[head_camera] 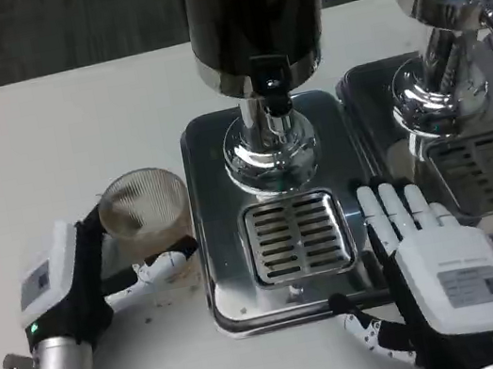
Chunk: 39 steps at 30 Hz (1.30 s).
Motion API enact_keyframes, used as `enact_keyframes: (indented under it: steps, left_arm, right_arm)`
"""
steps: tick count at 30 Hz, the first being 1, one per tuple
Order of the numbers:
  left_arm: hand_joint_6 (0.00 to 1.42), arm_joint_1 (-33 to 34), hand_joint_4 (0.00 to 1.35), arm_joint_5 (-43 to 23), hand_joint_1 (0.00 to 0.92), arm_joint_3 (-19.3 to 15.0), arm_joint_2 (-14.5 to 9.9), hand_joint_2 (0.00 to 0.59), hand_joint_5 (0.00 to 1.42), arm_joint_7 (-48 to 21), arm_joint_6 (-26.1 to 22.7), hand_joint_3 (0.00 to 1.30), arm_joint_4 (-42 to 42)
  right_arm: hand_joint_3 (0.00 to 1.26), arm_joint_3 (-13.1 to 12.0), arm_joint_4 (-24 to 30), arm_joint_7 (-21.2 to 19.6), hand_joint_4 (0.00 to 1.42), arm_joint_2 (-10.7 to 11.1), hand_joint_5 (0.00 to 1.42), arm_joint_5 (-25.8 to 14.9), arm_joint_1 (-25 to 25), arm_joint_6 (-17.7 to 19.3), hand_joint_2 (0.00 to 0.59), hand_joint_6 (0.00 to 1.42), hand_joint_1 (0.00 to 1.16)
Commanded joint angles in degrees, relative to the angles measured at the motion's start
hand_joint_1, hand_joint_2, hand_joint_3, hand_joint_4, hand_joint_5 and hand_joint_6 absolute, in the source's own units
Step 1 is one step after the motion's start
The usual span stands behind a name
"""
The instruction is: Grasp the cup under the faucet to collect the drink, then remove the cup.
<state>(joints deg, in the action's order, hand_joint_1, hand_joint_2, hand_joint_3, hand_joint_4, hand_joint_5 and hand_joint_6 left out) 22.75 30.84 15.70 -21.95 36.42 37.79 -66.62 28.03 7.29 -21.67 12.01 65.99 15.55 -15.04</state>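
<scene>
The cup (143,203) is a clear, ribbed tumbler standing upright on the white table (53,113), at about nine o'clock from the drip grate (296,236) and just off the left edge of the steel tray (208,153). The left hand (81,276) is wrapped around it, black fingers behind the far wall and a white one across the near base, and it is still closing on the cup. The right hand (430,248) lies flat with fingers spread at about three o'clock of the grate, holding nothing.

I'd judge the cup light and stiff, probably thin plastic, with a slick wall that could squash or slip under a hard squeeze. The ribs should give some bite. A hold around the middle of the wall looks safest, clear of the rim so the tap (274,94) can pour in, and it will grow heavier once filled.
</scene>
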Motion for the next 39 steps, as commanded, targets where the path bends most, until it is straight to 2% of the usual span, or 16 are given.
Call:
enact_keyframes:
  steps: [1, 6, 19, 27, 31, 39]
  left_arm:
    - [1.12, -1.5, 0.71, 1.9, 0.458, 1.4, 0.2, 0.074, 0.92, 4.0, 0.5, 0.54, -0.1]
    - [1.15, -2.4, 0.77, 3.0, 0.459, 1.8, -0.2, 0.075, 0.96, 8.6, 0.8, 0.59, 0.9]
    - [1.16, -2.5, 0.78, 4.0, 0.462, 1.0, -0.5, 0.075, 0.96, 14.3, 2.1, 0.61, 3.9]
    - [1.12, -2.7, 0.72, 4.6, 0.414, 1.1, -0.6, 0.086, 0.92, 15.1, 3.1, 0.57, 7.5]
    - [1.12, -3.0, 0.72, 5.1, 0.411, 1.0, -0.5, 0.086, 0.9, 15.3, 3.7, 0.56, 9.4]
    - [1.12, -3.0, 0.72, 6.7, 0.41, 1.9, 0.3, 0.086, 0.9, 14.4, 4.3, 0.56, 10.8]
  right_arm:
    - [0.0, -0.3, 0.8, -0.5, 0.0, 0.2, 0.0, 0.0, 0.1, 0.0, 0.315, 0.11, 0.52]
    - [0.0, -0.4, 0.7, -0.2, 0.0, 0.3, 0.0, -0.2, 0.0, 0.1, 0.315, 0.11, 0.52]
    - [0.0, -0.6, 0.7, -0.2, 0.0, 0.6, 0.0, -0.1, -0.3, 0.3, 0.309, 0.12, 0.52]
    - [0.0, -0.8, 0.5, -0.1, 0.0, 0.8, 0.0, -0.3, -0.6, 0.4, 0.309, 0.11, 0.53]
    - [0.0, -1.0, 1.1, -1.7, 0.0, 0.4, 0.0, 0.1, 0.2, 0.0, 0.314, 0.1, 0.54]
    - [0.0, -1.2, 1.1, -2.2, 0.0, 0.2, 0.0, 0.0, 0.3, 0.0, 0.317, 0.1, 0.53]
